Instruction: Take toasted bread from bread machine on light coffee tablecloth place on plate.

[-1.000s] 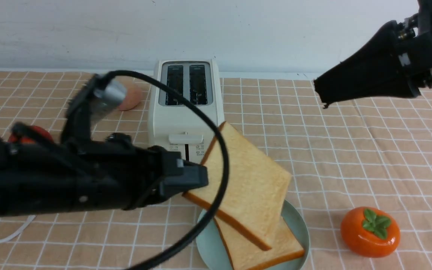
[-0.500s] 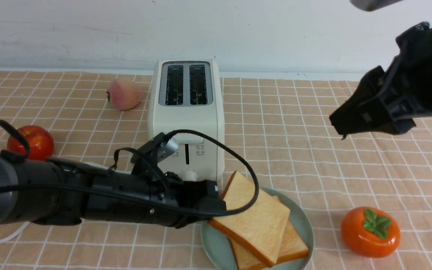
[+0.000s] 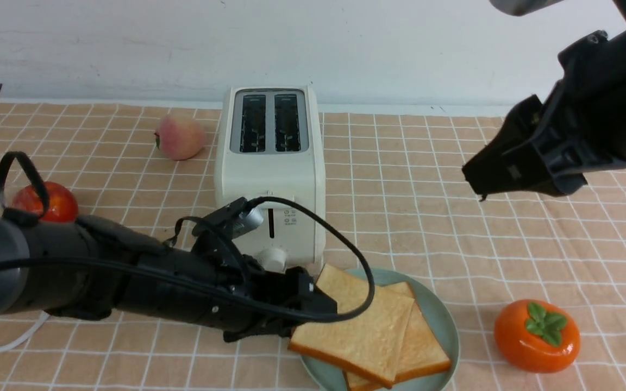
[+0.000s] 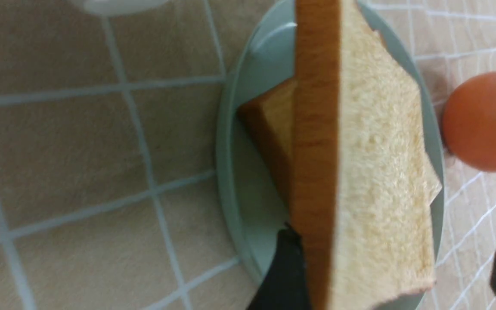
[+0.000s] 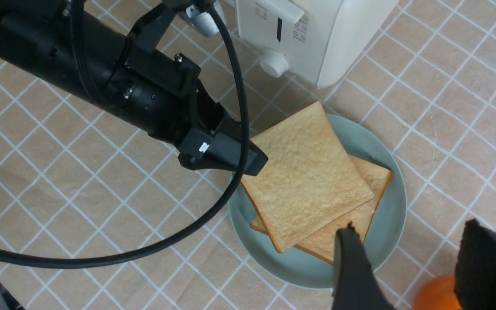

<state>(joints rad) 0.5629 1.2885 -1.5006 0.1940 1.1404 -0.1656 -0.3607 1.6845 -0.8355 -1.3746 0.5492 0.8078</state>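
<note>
Toasted bread lies stacked on the plate, before the bread machine.

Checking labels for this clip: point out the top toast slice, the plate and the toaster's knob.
top toast slice (image 3: 357, 326), front view, middle of its upper face.
plate (image 3: 443, 317), front view, bare right rim.
toaster knob (image 3: 273, 259), front view, its round front.

Left end effector low, jaws apart

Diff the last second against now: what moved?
The left pincer lowered the upper toast slice from a steep tilt in front of the toaster onto the lower slice on the plate, then opened and let go. The right pincer dipped a little. Toaster and persimmon stayed put.
</note>
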